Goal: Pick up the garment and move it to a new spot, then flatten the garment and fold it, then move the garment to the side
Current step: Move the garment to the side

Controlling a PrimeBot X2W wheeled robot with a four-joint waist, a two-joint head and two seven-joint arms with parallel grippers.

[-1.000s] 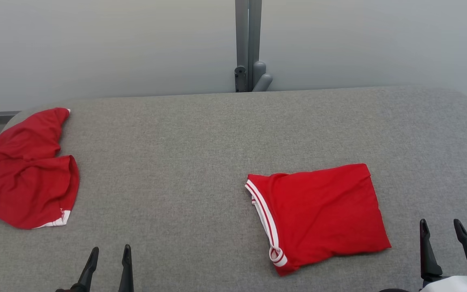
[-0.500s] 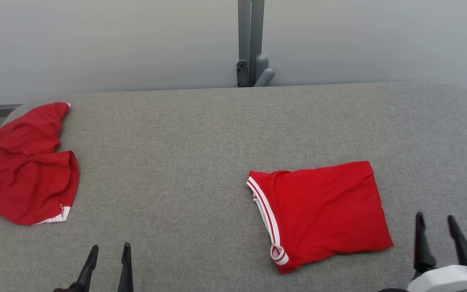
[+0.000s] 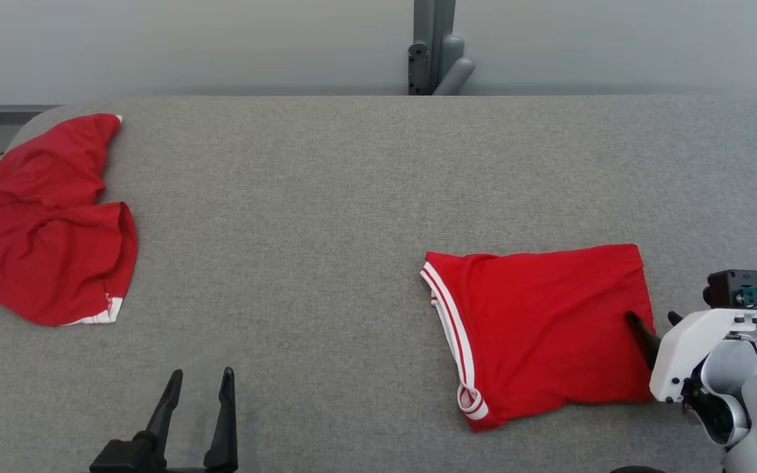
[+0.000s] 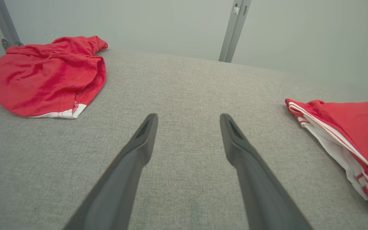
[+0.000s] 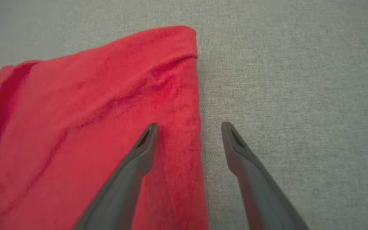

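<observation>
A crumpled red garment (image 3: 46,223) is seen well left of the left hand (image 3: 201,372), which is held wide open and empty over the tabletop (image 3: 326,197). The folded garment (image 3: 543,328) is straddled at its right edge by the wide-open, empty right hand (image 5: 189,125); folding is judged done, and only the move aside is left.

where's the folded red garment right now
In the head view the folded red garment lies on the right half of the grey table, with the open right gripper over its right edge. The crumpled red garment sits far left.
</observation>
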